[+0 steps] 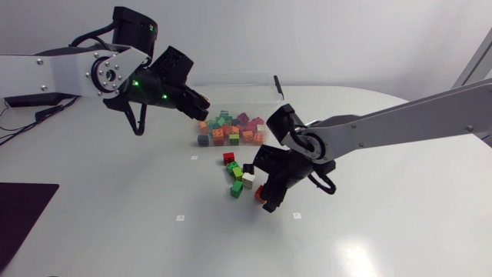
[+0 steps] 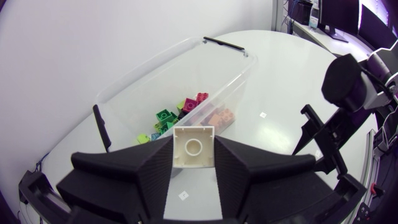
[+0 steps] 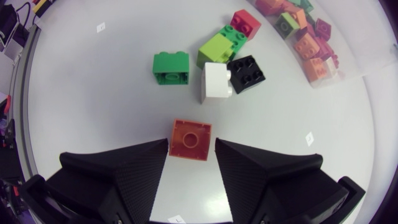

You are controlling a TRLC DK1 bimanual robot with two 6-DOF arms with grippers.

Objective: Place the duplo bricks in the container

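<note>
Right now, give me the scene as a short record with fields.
left hand: near the container, shut on a cream brick
right hand: low over the table, orange brick in its gap; grip unclear
container: clear, many bricks inside
loose on table: green brick, lime brick, red brick, black brick, white brick

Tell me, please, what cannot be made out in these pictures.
Head view: the cream square brick is hidden inside the left pincer.
Right wrist view: the clear plastic container is cut off by the edge.
All views: whether the right pincer grips the orange square brick.
</note>
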